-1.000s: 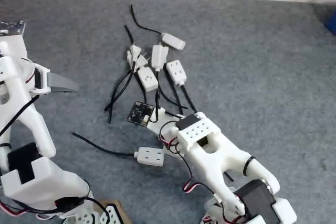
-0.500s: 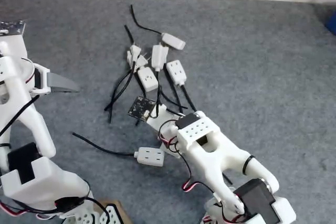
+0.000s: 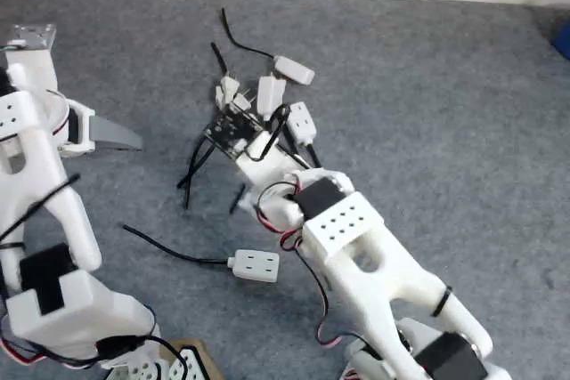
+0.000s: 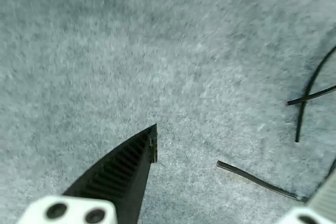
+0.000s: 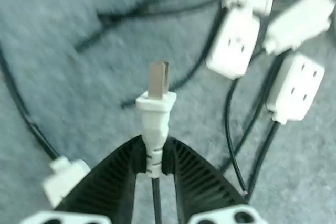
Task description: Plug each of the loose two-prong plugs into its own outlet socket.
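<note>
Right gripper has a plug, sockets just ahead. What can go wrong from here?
1. The plug is pinched low by the right gripper; pushing may tilt or slip it.
2. The nearest socket lies loose on the carpet and may slide instead of mating.
3. Black cords beside it could snag.

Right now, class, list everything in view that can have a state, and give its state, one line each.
right gripper: shut on the plug
plug: gripped, prongs bare, not in any socket
left gripper: open, empty
lone outlet: lying on the carpet, visible sockets empty
square outlet: visible sockets empty
long outlet: visible sockets empty
</note>
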Available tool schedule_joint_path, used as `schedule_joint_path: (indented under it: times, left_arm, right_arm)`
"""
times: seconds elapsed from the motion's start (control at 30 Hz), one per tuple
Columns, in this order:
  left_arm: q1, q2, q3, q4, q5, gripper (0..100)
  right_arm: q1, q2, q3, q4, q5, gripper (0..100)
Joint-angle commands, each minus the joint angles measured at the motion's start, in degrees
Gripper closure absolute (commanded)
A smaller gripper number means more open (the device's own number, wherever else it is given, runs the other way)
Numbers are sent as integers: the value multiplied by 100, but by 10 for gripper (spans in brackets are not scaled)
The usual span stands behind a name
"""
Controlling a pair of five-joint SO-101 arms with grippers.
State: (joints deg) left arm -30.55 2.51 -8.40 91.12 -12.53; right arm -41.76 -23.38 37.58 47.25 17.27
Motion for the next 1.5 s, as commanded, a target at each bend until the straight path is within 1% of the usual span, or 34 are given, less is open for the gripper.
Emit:
schedule_joint_path:
  times: [0.0, 0.17, 0.23, 0.37, 0.43, 0.53, 0.67, 0.77, 1.0, 1.1, 1.2, 1.3, 1.47]
  left_arm:
    - [365, -637, -233, 132, 62, 529]
    - [910, -1393, -189, 422, 62, 529]
    - [1059, -1701, 13, 492, 35, 529]
    - [1429, -2422, 980, 475, -79, 529]
    - [1648, -2914, 1516, 334, -105, 529]
    - [1798, -3890, 2554, -79, -220, 529]
    - [1798, -5253, 4189, -1424, -229, 529]
    - [1807, -5859, 4857, -2040, -211, 529]
    - [1921, -5974, 5279, -2620, -123, 528]
    - [2053, -5974, 5429, -2690, -53, 528]
    - [2123, -5974, 5692, -2760, -53, 528]
    - [2105, -5982, 6070, -3033, -53, 528]
    - [2088, -5982, 6325, -3323, -53, 528]
  right_arm:
    - [-163, -277, -303, 22, -237, 992]
    - [-215, -286, -303, 22, -396, 992]
    - [-215, -330, -312, 13, -448, 992]
    - [-215, -338, -312, 4, -659, 992]
    - [-215, -338, -312, 4, -695, 992]
    - [-215, -338, -295, 31, -721, 992]
    - [-242, -338, -303, 13, -941, 992]
    - [-470, -338, -251, 4, -976, 992]
    - [-813, -338, 127, -365, -976, 992]
    - [-804, -338, 163, -374, -985, 992]
    - [-787, -347, 154, -347, -985, 992]
    - [-787, -356, 119, -119, -993, 992]
    - [-813, -884, 101, 75, -993, 992]
